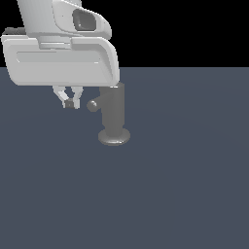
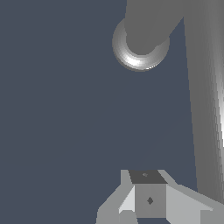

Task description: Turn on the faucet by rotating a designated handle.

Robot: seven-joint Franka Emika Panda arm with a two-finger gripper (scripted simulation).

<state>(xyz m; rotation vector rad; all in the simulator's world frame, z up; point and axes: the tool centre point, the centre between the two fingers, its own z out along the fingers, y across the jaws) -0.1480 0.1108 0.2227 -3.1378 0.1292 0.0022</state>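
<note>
White two-fingered gripper (image 1: 71, 100), fingers clenched on nothing, hangs just left of thin grey metal rod handle (image 1: 94, 104), which projects leftward from the faucet cylinder (image 1: 113, 109).

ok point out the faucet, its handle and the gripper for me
faucet (image 1: 114, 109), exterior view, on the middle of the upright cylinder body
handle (image 1: 93, 104), exterior view, on the rod's rounded tip
gripper (image 1: 71, 103), exterior view, between the fingertips, on the exterior view's left of the handle

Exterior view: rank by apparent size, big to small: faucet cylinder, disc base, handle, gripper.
1. Faucet cylinder, top hidden behind the arm.
2. Disc base.
3. Gripper and handle look alike; the handle's foreshortened, so I won't rank them.
</note>
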